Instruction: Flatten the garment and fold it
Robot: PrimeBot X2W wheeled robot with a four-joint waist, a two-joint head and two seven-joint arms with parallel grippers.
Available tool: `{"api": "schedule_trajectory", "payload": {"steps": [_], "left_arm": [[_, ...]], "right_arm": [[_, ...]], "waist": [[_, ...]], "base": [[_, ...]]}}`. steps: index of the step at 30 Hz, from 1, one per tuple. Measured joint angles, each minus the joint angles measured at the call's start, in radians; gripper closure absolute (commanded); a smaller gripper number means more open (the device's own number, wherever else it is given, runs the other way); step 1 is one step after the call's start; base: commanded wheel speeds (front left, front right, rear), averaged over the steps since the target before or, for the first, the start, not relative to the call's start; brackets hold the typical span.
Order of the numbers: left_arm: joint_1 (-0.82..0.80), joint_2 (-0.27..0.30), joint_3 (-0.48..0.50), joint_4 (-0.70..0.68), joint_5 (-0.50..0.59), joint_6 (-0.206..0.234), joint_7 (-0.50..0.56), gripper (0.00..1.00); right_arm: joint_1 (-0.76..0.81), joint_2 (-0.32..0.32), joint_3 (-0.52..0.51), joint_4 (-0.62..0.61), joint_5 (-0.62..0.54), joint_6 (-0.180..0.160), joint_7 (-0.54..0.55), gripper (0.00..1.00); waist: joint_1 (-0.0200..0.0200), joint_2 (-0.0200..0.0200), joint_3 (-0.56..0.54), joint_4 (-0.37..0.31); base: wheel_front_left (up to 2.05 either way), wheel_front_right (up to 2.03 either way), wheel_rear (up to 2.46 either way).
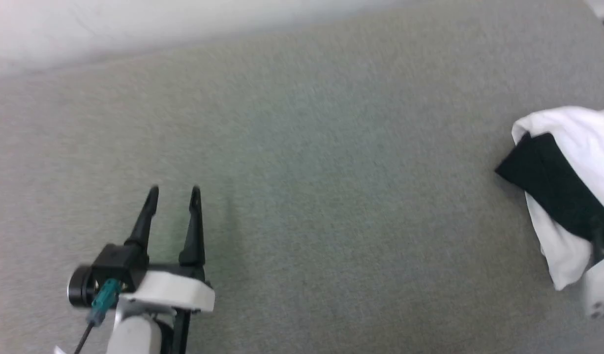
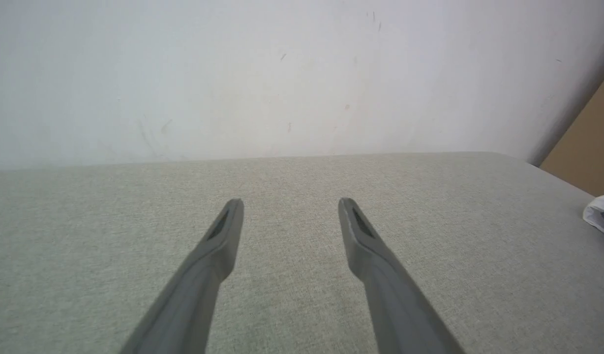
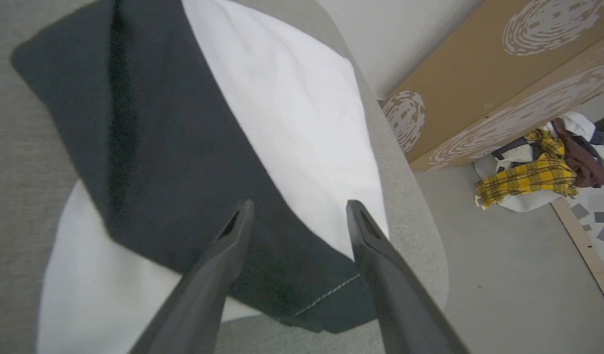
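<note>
Bunched garment (image 1: 572, 147) lies at 3 o'clock on the tabletop (image 1: 331, 172) beneath the released right pincer (image 3: 299, 204); left pincer (image 1: 174, 191) gapes empty at 8 o'clock

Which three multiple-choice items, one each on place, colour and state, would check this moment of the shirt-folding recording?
1. Where in the head view does the soft white T-shirt with black sleeves lie?
A. at the right edge
B. in the centre
C. at the lower left

2. What colour is the flat woven fabric surface beneath it?
A. red
B. pale grey
C. black

3. How do the right gripper jaws stand?
A. shut on the shirt
B. open over the shirt
C. shut and empty

Answers:
1 A, the shirt sits at that view's right edge.
2 B, the cloth reads pale grey throughout.
3 B, the two dark fingers stand well apart over the black sleeve.
</note>
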Motion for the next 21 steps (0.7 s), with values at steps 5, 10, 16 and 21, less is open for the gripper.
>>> {"api": "schedule_trajectory", "payload": {"steps": [5,10,16,21], "left_arm": [[0.062,-0.017,0.021,0.004,-0.017,0.024,0.0,0.0],[0.102,-0.019,0.048,0.004,-0.017,0.034,0.0,0.0],[0.13,-0.015,0.081,0.005,-0.007,0.038,0.0,0.0],[0.154,0.021,0.104,0.015,-0.005,0.027,0.0,0.0]], "right_arm": [[0.134,0.102,0.069,-0.177,0.052,0.0,0.025,0.0],[0.184,0.164,0.164,-0.303,0.116,0.0,0.044,0.0],[0.199,0.21,0.259,-0.413,0.204,0.0,0.004,0.0],[0.248,0.225,0.301,-0.489,0.249,0.0,-0.018,0.0]], "waist": [[-0.0001,0.0,-0.08,0.044],[0.0,0.0,-0.138,0.109],[0.0002,0.0,-0.193,0.19],[0.0001,0.0001,-0.237,0.242]], "base": [[0.0,0.0,0.0],[0.0,0.0,0.0],[0.0,0.0,0.0],[0.0,0.0,0.0]]}}
